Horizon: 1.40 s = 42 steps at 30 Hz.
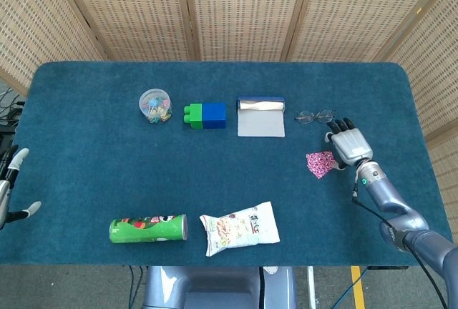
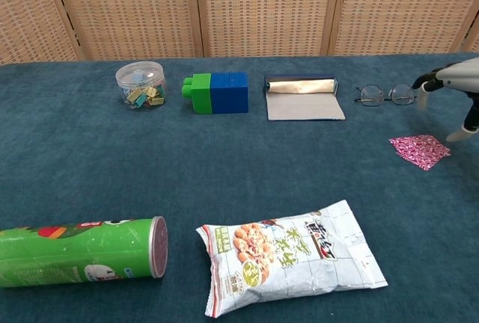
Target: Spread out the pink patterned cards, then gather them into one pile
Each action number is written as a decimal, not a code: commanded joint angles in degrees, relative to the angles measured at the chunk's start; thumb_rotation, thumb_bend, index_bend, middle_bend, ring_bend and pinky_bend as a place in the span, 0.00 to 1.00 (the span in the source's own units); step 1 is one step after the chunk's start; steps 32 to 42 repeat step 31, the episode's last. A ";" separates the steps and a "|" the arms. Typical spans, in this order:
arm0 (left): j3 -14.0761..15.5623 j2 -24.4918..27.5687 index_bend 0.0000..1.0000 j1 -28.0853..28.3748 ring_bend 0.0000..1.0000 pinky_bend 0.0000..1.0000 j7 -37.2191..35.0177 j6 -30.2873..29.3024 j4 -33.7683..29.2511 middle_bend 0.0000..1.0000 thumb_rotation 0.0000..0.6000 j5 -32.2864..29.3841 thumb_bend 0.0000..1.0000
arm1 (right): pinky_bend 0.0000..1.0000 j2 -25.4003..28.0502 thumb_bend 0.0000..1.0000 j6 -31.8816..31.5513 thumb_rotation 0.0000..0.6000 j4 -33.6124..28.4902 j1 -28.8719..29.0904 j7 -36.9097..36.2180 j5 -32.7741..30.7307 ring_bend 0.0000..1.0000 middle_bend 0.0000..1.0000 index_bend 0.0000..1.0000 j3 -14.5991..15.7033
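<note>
Right hand (image 1: 351,146) hovers with fingers spread, holding nothing. Pink cards (image 1: 320,163) lie in a small heap on the desk (image 1: 86,173) just beside its thumb side, apart from it. Glasses (image 1: 315,116) sit just beyond its fingertips. Left hand (image 1: 10,187), empty and spread, waits off the left desk edge.

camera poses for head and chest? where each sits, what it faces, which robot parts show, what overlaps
Head view: high, looking steeply down on the table; shows right hand with forearm, left hand at the edge.
Chest view: low at the near edge, looking across toward the wicker screens; only right hand.
Shared: pink cards, glasses.
</note>
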<state>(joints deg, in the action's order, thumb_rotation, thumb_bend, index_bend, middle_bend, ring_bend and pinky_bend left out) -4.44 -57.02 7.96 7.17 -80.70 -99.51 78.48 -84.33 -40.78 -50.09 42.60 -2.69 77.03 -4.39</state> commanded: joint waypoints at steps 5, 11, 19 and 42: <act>-0.16 -0.72 0.00 -0.25 0.00 0.00 0.21 -0.79 0.63 0.00 1.00 -0.01 0.03 | 0.00 3.43 0.24 -11.15 1.00 -8.47 -5.09 0.42 -4.35 0.00 0.11 0.30 -4.88; -0.02 -1.63 0.00 -0.50 0.00 0.00 -0.33 -1.58 1.32 0.00 1.00 0.86 0.04 | 0.00 7.01 0.26 -18.70 1.00 -17.08 -9.88 1.18 -6.33 0.00 0.12 0.30 -6.41; 0.82 -3.42 0.00 -1.28 0.00 0.00 0.49 -3.47 2.02 0.00 1.00 3.03 0.04 | 0.00 11.13 0.31 -27.01 1.00 -27.39 -15.88 4.57 -6.19 0.00 0.12 0.30 -5.45; 3.36 -4.88 0.00 -2.64 0.00 0.00 -0.16 -3.83 1.77 0.00 1.00 5.76 0.04 | 0.00 13.40 0.31 -38.25 1.00 -35.67 -23.72 8.14 -1.82 0.00 0.12 0.30 -2.27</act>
